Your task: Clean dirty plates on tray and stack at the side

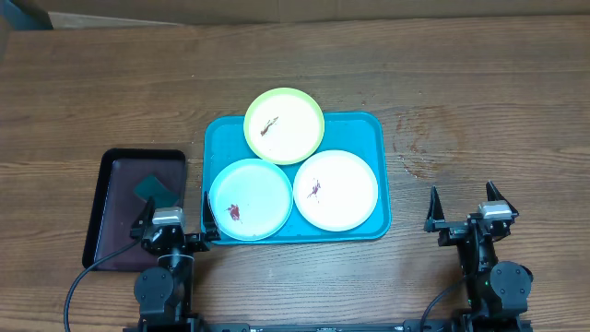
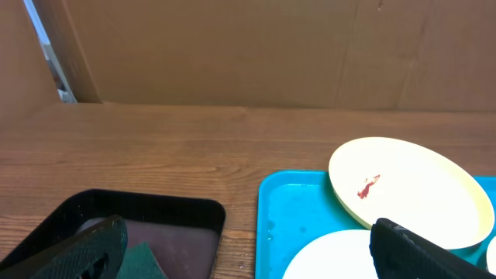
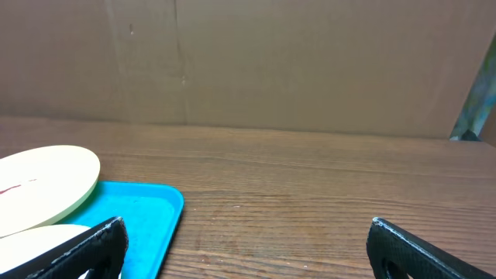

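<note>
Hovering low at the near edge of the table (image 1: 461, 92), I keep both sets of fingers spread wide and holding nothing; my left gripper (image 1: 175, 205) sits between the dark tray (image 1: 111, 166) and the turquoise tray (image 1: 373, 129), with one fingertip just beside the turquoise tray's left rim; my right gripper (image 1: 463, 195) is over bare wood, off to the right of that tray and apart from it.

All three plates lie on the turquoise tray; the yellow-green plate (image 1: 284, 125) is at the far side and juts out past the far rim; the light blue plate (image 1: 250, 199) is at the near left corner, closest to my left fingers; the white plate (image 1: 336, 189) is at the near right; the three sit edge to edge in the middle. Each carries a small reddish-brown smear near its centre.

Inside the dark tray lies a dark green pad (image 1: 155, 190), near its right side.

From my left wrist, the two black fingers (image 2: 70, 252) frame the dark tray's corner, the turquoise tray's left end and the yellow-green plate (image 2: 407, 190); from my right wrist, the fingers (image 3: 426, 252) frame the turquoise tray's far right corner (image 3: 159, 205) and open wood; a brown cardboard wall (image 3: 248, 62) stands behind the table.
</note>
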